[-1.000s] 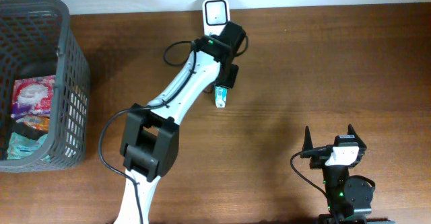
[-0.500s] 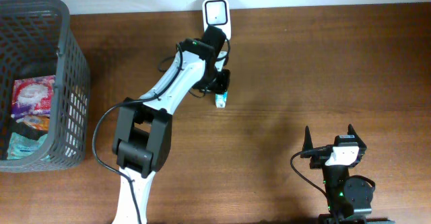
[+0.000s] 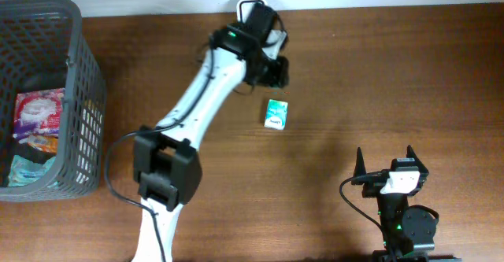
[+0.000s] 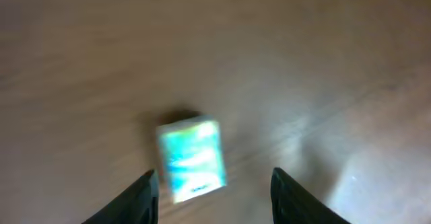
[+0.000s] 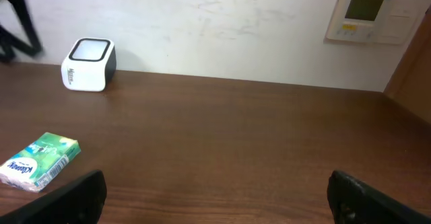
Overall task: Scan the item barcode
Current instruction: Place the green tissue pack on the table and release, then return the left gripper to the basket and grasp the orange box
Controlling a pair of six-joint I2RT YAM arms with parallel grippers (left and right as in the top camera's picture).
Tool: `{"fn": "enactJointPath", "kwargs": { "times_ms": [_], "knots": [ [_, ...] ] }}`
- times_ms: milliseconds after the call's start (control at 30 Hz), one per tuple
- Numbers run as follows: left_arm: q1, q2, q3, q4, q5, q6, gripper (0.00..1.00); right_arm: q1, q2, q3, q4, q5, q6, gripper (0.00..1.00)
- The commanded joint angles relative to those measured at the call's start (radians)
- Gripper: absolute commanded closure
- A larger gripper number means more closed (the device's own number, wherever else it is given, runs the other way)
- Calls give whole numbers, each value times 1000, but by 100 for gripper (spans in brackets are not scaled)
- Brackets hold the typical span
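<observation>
A brown wooden table [image 3: 394, 73] with grain running lengthwise fills the overhead view, its far edge meeting a pale wall. On its far half, a small green-and-white soft pack of tissues [image 3: 275, 113] lies flat on the bare wood, printed face up, touching nothing else. Behind it, right at the far edge against the wall, stands a small white cube-shaped scanner [image 5: 89, 64] with dark sides and a pale window on its upper face, apart from the pack. At the left end sits a dark grey plastic lattice basket [image 3: 47, 8], its left side running off the picture's edge
</observation>
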Motion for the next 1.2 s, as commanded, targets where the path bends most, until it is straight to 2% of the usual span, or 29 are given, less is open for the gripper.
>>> {"fn": "enactJointPath", "kwargs": {
  "times_ms": [0, 33, 133, 167, 233, 300, 333, 433, 500, 533, 700, 767, 833, 933, 967, 1167],
  "knots": [
    [136, -135, 123, -86, -189, 23, 43, 2, -7, -8, -1, 16, -5, 1],
    [175, -165, 152, -111, -206, 33, 39, 2, -7, -8, -1, 16, -5, 2],
    [314, -284, 186, -136, -302, 37, 38, 2, -7, -8, -1, 16, -5, 2],
    [360, -317, 186, -135, -331, 37, 34, 2, -7, -8, -1, 16, -5, 1],
    [470, -386, 186, -137, -339, 35, 31, 2, -7, -8, -1, 16, -5, 2],
    [588, -449, 186, -100, -340, 36, 9, 2, -7, -8, -1, 16, -5, 2],
    [629, -463, 186, -88, -340, 32, 9, 2, -7, -8, -1, 16, -5, 2],
    [822, -497, 186, -112, -339, -127, 7, 2, -7, -8, -1, 16, -5, 2],
    [888, -493, 179, -145, -339, -219, 2, 2, -7, -8, -1, 16, -5, 2],
    [921, -491, 167, -153, -339, -258, 2, 2, -7, -8, -1, 16, -5, 2],
    [938, -463, 154, -156, -340, -257, 2, 2, -7, -8, -1, 16, -5, 2],
    [938, -442, 154, -164, -340, -257, 5, 2, -7, -8, -1, 16, -5, 1],
    [938, -408, 154, -179, -340, -257, 16, 2, -7, -8, -1, 16, -5, 2],
    [938, -357, 154, -198, -339, -257, 16, 2, -7, -8, -1, 16, -5, 2],
    [938, -344, 154, -204, -340, -257, 20, 2, -7, -8, -1, 16, -5, 1],
    [934, -293, 154, -261, -340, -241, 24, 2, -7, -8, -1, 16, -5, 2]
  ]
}}
